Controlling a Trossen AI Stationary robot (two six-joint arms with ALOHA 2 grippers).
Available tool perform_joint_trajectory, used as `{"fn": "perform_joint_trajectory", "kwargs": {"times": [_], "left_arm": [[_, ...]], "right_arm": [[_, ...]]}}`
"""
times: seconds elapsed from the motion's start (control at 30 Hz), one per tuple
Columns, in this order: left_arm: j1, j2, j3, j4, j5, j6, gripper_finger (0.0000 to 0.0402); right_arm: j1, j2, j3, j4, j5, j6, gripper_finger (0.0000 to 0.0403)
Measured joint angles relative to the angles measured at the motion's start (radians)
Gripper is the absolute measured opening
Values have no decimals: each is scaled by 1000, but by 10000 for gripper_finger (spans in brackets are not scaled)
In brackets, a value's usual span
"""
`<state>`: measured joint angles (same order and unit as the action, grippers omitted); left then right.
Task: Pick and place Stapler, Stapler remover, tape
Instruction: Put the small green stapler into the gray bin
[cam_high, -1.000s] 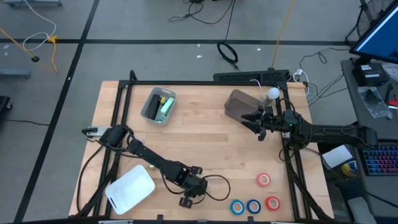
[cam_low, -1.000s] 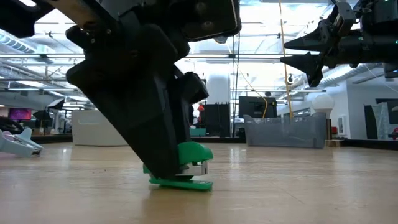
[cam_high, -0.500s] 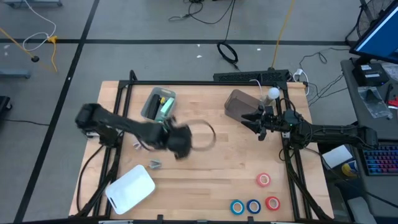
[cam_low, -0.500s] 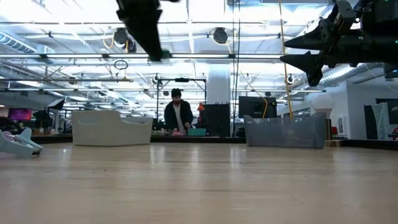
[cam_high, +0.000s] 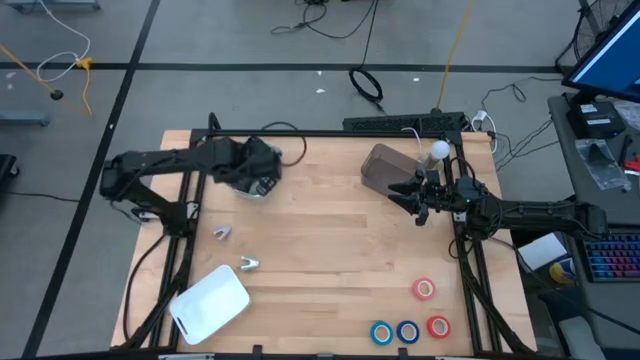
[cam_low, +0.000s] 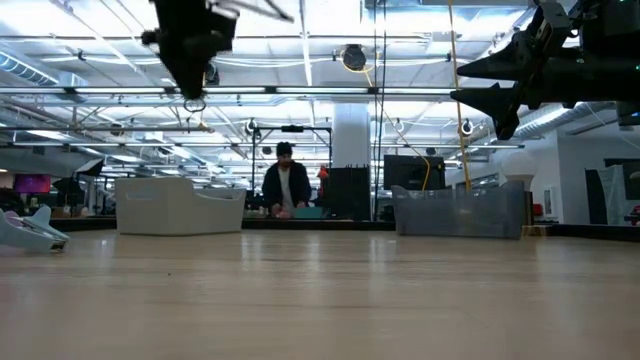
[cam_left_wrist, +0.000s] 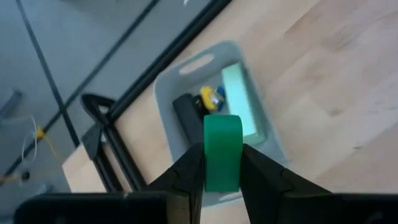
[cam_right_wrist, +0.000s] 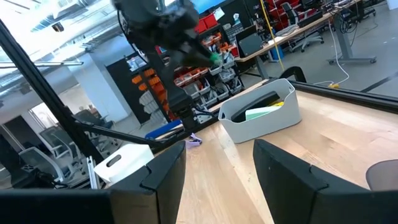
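Observation:
My left gripper (cam_high: 262, 172) hovers over the grey bin (cam_left_wrist: 186, 68) at the table's far left and is shut on a green stapler (cam_left_wrist: 222, 152). In the bin lie a black item, a yellow and blue one and a pale green one (cam_left_wrist: 239, 99). Two small pale staple removers (cam_high: 221, 232) (cam_high: 248, 264) lie flat on the wood left of centre. The tape lies flat near the near right corner: two red rolls (cam_high: 424, 289) (cam_high: 438, 326) and two blue rolls (cam_high: 381, 332) (cam_high: 407, 331). My right gripper (cam_high: 405, 195) is open, raised at the far right beside a clear container (cam_high: 383, 165). My left gripper pinches the green stapler's narrow body (cam_left_wrist: 222, 168) between its two fingers, one on each flat side. The fingers point down from above. The stapler is lifted clear and hangs over the open grey bin.
A white lid-like tray (cam_high: 210, 300) lies at the near left corner. A black frame rail (cam_high: 190, 180) runs along the table's left side and another (cam_high: 465, 260) along its right. Bare wood (cam_high: 330, 240) spans the middle. A person stands far behind the table (cam_low: 285, 185).
My left gripper has lifted the green stapler off the wood near the table's near edge, carried it up and toward the far left, and now holds it over the grey bin. The right arm has kept still.

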<state>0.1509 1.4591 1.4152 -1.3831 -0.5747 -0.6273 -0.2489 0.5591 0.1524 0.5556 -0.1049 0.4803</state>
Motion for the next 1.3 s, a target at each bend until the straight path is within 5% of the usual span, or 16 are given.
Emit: {"fn": "perform_joint_trajectory", "kwargs": {"times": [0.47,1.3], "left_arm": [[300,1,-307,385,260,160,92],[479,259,-319,652,313,203,92]], "right_arm": [[0,0,0,-10,0,5,180],[0,0,0,-13,0,21,180]]}}
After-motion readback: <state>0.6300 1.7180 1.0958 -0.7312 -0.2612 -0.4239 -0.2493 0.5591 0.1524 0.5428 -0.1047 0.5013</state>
